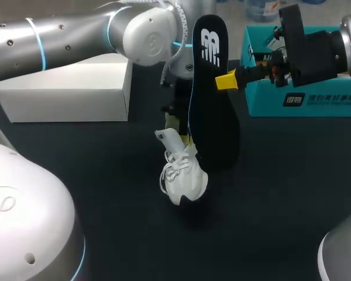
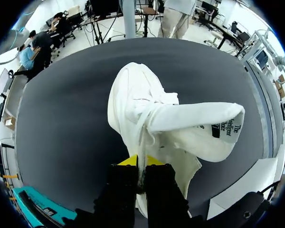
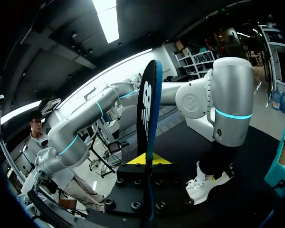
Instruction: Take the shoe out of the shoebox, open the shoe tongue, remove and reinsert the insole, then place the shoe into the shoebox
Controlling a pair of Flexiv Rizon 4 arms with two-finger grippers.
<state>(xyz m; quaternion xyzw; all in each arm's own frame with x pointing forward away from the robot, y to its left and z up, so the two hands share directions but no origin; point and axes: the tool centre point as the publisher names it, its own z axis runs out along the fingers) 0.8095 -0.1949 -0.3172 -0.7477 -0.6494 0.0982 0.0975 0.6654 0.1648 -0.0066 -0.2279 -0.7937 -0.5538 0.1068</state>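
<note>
Aloft, right jaws pinch the black foam insole (image 1: 213,99), one o'clock of the white lace-up sneaker (image 1: 181,175), side rim clamped in left jaws, seemingly for reinsertion.

Left arm (image 1: 76,32) extends in from the left along the back of the bench (image 1: 281,193), its last joint near the middle and its wrist turned straight down. The left gripper (image 2: 141,160) points at the bench top, its fingers almost together and pinching the rim of the shoe (image 2: 147,118) below it. Right arm (image 1: 324,47) comes in level from the right, wrist horizontal, with the right gripper (image 1: 225,80) aimed toward the left arm. Its yellow-tipped fingers clamp one long edge of the insole (image 1: 213,117), held upright just beside the left wrist.
</note>
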